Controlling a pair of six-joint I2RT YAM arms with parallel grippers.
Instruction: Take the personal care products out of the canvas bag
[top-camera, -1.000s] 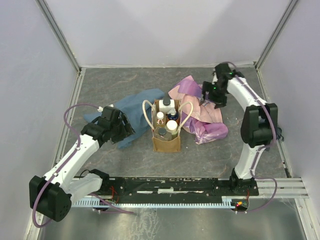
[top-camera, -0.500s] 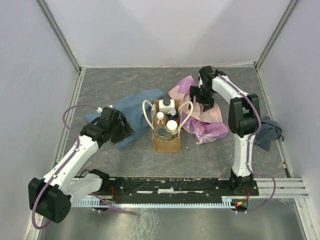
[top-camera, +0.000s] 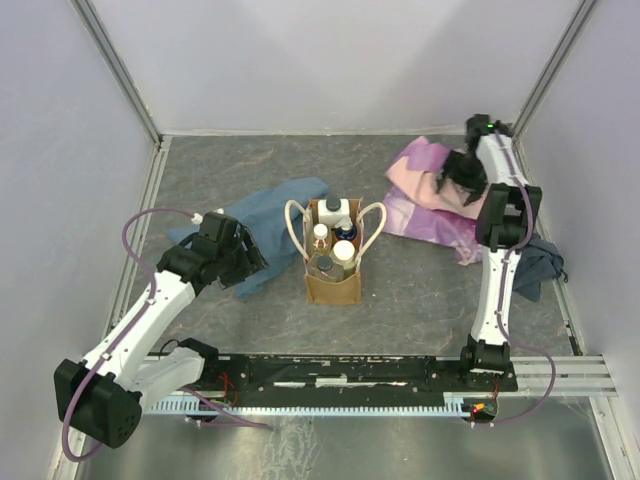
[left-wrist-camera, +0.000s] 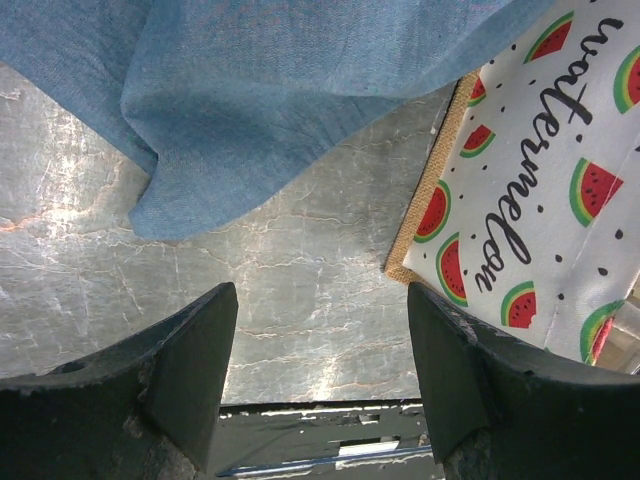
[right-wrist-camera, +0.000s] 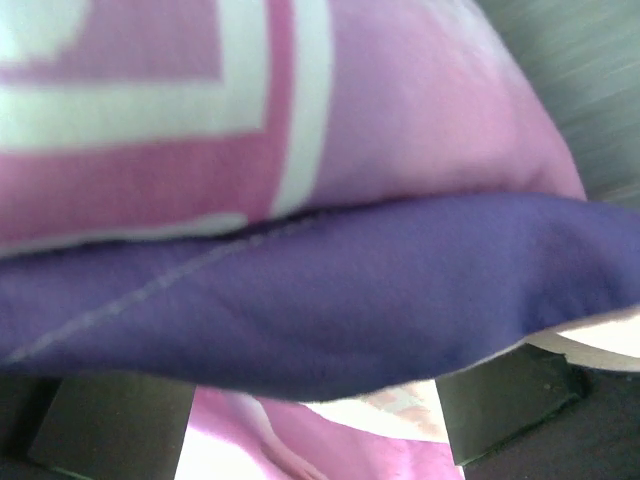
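Observation:
The canvas bag (top-camera: 332, 285) stands upright mid-table, its cream handles splayed to both sides. Inside it stand the personal care products: a white bottle with a dark cap (top-camera: 334, 211), a blue-capped one (top-camera: 346, 232), cream-capped ones (top-camera: 343, 250) and a dark-lidded jar (top-camera: 324, 265). My left gripper (top-camera: 252, 258) hovers open left of the bag, over the blue cloth's edge. In the left wrist view bare table lies between its fingers (left-wrist-camera: 320, 300), with the bag's watermelon-print side (left-wrist-camera: 530, 200) at right. My right gripper (top-camera: 457, 186) is at the back right, open, with folds of pink-purple cloth (right-wrist-camera: 320, 290) across its fingers.
The blue cloth (top-camera: 280, 210) lies left of the bag and fills the top of the left wrist view (left-wrist-camera: 270, 90). The pink-purple cloth (top-camera: 430, 205) spreads at the back right. A dark grey cloth (top-camera: 540, 268) lies by the right wall behind the right arm.
The right arm swung from beside the bag to the back right corner, and the pink-purple cloth came with it, away from the bag. The left arm barely moved.

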